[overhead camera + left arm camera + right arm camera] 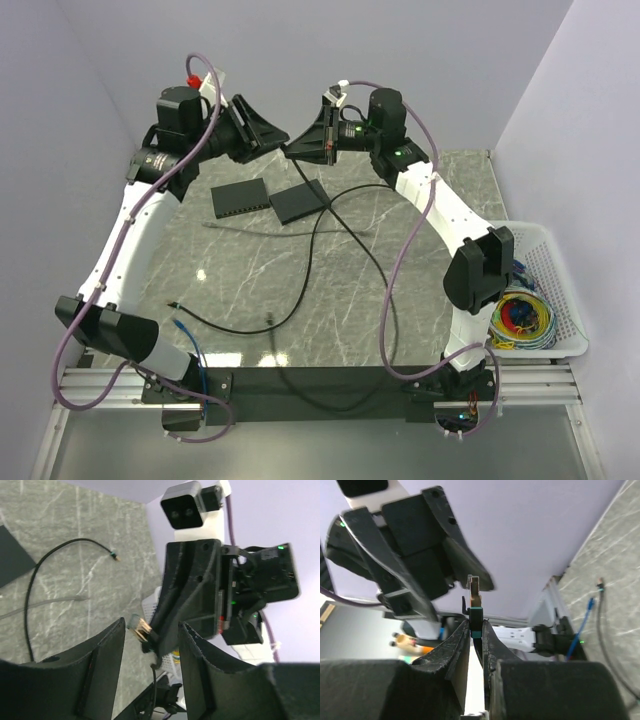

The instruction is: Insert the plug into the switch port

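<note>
My right gripper (297,149) is shut on the plug (475,592), held high above the back of the table. The plug's pale gold tip (139,628) sticks out past the fingertips of the right gripper (476,625). Its black cable (330,215) hangs down to the table. My left gripper (272,135) is open, tip to tip with the right one. In the left wrist view the plug sits between the spread fingers of the left gripper (150,630), touching neither. The switch (240,198), a flat black box, lies on the table below.
A second flat black box (300,201) lies right of the switch. A loose black cable (225,322) and a blue cable (187,332) lie at the front left. A white basket (553,262) with coloured wires stands at the right edge.
</note>
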### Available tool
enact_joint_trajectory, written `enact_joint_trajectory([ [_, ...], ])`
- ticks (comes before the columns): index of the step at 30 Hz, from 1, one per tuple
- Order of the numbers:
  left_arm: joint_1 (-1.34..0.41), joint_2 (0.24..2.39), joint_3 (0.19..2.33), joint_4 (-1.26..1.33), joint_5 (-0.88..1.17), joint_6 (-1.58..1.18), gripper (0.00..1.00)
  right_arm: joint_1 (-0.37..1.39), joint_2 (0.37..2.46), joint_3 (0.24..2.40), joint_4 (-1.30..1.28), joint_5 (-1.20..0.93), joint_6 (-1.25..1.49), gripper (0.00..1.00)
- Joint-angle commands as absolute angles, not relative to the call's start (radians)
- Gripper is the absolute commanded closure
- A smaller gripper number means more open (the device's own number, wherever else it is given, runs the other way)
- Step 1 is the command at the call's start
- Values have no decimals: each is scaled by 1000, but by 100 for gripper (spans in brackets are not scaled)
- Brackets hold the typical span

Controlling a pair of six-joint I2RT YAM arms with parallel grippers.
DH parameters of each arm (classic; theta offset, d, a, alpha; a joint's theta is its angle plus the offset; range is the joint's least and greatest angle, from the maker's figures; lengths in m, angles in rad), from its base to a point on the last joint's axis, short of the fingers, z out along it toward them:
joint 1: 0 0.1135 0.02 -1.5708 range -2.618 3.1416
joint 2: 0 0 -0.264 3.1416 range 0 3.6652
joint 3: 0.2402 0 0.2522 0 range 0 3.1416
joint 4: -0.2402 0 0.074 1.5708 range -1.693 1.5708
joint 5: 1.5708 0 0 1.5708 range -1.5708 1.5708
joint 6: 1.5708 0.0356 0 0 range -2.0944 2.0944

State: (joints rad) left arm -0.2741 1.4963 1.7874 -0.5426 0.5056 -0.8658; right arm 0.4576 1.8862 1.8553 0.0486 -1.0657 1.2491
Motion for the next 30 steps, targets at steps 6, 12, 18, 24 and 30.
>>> enact_joint_trajectory([
  [6,-287,1511,1816,-549,454,-821,58,459,1858,1839,291,-1095,1448,100],
  [12,-288,1523,1821,-541,446,-828,80,462,1852,1810,340,-1117,1477,100],
  [18,-288,1546,1874,-613,410,-822,99,462,1848,1895,177,-1097,1325,100],
  [24,-290,1572,1910,-754,354,-808,99,453,1928,2443,-727,-696,688,32],
  [30,-305,1578,1891,-804,324,-807,99,488,1836,2381,-830,-476,493,55],
])
